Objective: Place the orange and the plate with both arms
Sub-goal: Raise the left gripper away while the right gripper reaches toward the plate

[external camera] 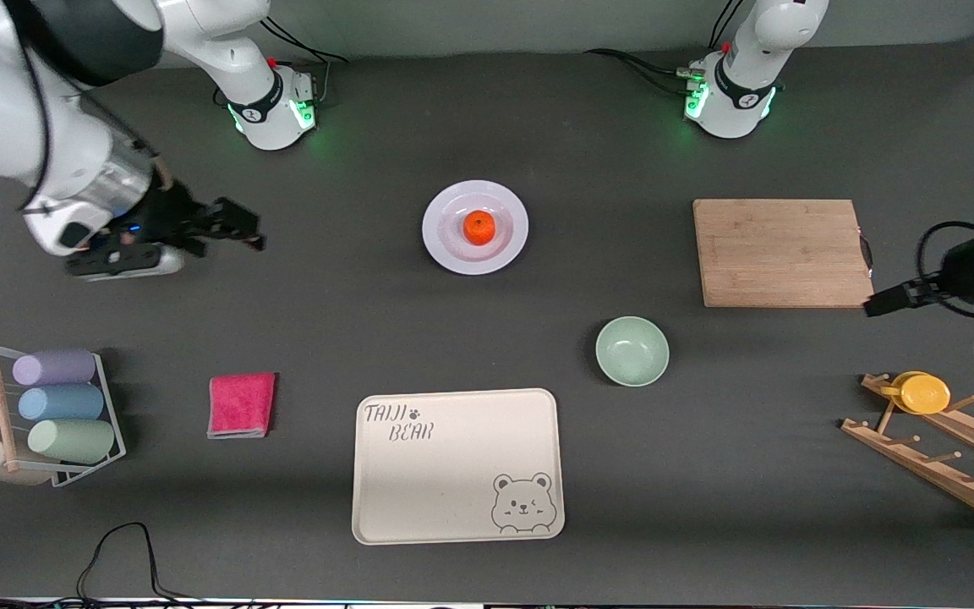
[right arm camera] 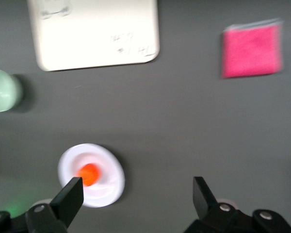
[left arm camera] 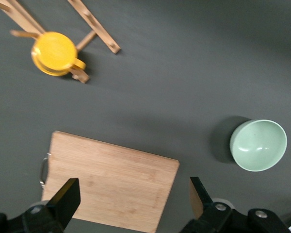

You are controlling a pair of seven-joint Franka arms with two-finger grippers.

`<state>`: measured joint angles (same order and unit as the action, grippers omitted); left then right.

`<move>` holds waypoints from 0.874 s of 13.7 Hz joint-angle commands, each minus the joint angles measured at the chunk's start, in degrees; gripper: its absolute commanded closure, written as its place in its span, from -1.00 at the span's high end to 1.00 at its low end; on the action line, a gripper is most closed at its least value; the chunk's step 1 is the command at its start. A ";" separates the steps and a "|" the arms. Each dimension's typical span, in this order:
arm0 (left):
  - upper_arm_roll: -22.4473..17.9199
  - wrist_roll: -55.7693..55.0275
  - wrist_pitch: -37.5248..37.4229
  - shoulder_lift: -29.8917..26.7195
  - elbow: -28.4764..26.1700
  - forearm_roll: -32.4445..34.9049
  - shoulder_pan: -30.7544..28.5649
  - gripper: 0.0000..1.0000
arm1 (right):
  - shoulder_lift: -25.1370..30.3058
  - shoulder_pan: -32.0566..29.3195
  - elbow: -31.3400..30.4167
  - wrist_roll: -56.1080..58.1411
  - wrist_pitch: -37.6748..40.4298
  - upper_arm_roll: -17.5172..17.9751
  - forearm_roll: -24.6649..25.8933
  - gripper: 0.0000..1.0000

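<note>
The orange (external camera: pixel 479 227) sits in the centre of the white plate (external camera: pixel 445 246) in the middle of the table, nearer the robots' bases than the tray. Both show in the right wrist view, the orange (right arm camera: pixel 88 174) on the plate (right arm camera: pixel 110 188). My right gripper (external camera: pixel 252 232) is open and empty, up in the air over bare table toward the right arm's end, apart from the plate; its own view shows the jaws (right arm camera: pixel 137 194) wide apart. My left gripper (external camera: pixel 883 301) is open and empty over the corner of the wooden cutting board (left arm camera: pixel 111 177); it also shows in its own view (left arm camera: pixel 134 194).
A pale-green bowl (external camera: pixel 632 351) stands on the left arm's side of the plate and the beige bear tray (external camera: pixel 453 474). The cutting board (external camera: pixel 779 252) lies toward the left arm's end. A wooden rack (external camera: pixel 943 457) carries a yellow cup (external camera: pixel 924 392). A pink cloth (external camera: pixel 241 404) and a holder of pastel cups (external camera: pixel 56 414) are toward the right arm's end.
</note>
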<state>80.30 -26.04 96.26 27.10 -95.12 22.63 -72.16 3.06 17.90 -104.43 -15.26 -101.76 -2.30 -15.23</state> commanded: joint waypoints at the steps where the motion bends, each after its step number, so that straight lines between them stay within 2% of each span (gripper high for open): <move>1: 0.73 3.71 -2.65 -0.91 3.96 -0.75 -0.96 1.00 | 3.52 0.29 -6.64 -1.18 -4.65 -0.78 -8.64 1.00; 4: 0.20 7.84 -6.52 -0.91 6.87 0.13 -1.05 1.00 | 7.56 0.56 -16.20 2.32 -11.32 -0.78 -20.15 1.00; 6: -0.76 14.49 -11.07 -0.91 11.59 0.13 -1.23 1.00 | 8.63 0.38 -22.36 13.34 -13.72 -1.13 -29.71 1.00; 8: -1.90 21.36 -18.62 -0.82 18.37 0.22 -1.14 1.00 | 7.49 0.21 -26.42 24.26 -13.73 -4.45 -38.96 1.00; 10: -2.43 22.09 -21.28 -0.91 18.75 1.96 -1.14 1.00 | 4.95 0.12 -30.19 37.25 -13.12 -7.62 -47.38 1.00; 12: -2.43 21.39 -21.56 -0.91 18.66 3.47 -1.22 1.00 | 1.44 0.12 -34.76 52.71 -12.85 -8.77 -56.36 1.00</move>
<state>78.44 -5.57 75.79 27.03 -76.63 24.62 -74.09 7.23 18.03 -135.50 25.10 -114.59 -10.44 -63.96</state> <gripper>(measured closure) 0.000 0.000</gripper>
